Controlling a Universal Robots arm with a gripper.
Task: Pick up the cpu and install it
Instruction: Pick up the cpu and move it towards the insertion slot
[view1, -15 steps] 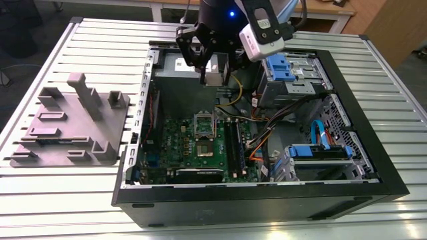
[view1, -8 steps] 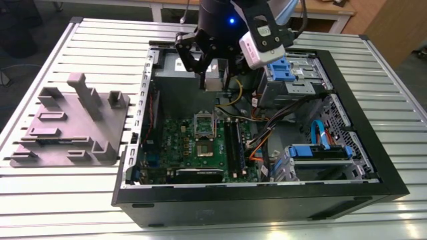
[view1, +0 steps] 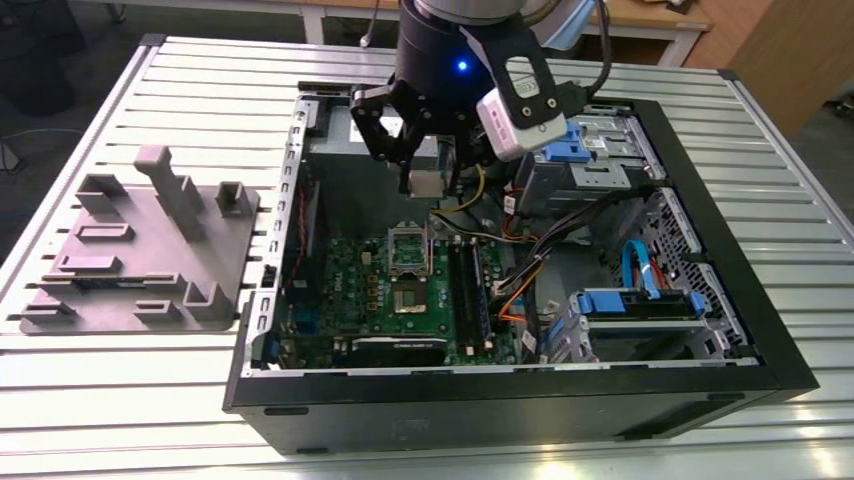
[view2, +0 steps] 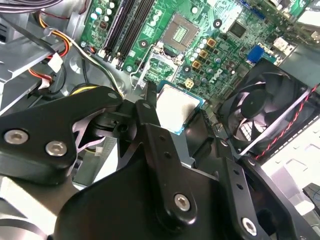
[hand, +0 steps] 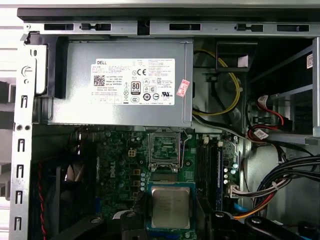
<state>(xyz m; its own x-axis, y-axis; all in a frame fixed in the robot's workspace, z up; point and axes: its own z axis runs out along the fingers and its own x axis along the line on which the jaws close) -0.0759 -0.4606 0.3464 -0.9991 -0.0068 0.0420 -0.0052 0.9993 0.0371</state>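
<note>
My gripper (view1: 424, 184) is shut on the cpu (view1: 427, 182), a small square chip with a pale metal top and a green rim. It hangs inside the open computer case, above the green motherboard (view1: 380, 310). In both wrist views the cpu (view2: 176, 106) (hand: 170, 206) sits between my black fingers (view2: 146, 107). The open cpu socket (view1: 407, 247) (hand: 164, 148) (view2: 181, 32) lies bare on the board, a short way off from the chip and lower than it.
A grey power supply (hand: 125, 82) with a white label fills the case's far end. A black fan (view2: 265, 110) stands beside the socket. Cable bundles (view1: 534, 270) and blue drive bays (view1: 641, 305) are at the exterior view's right. A grey tray (view1: 134, 250) with posts lies outside the case.
</note>
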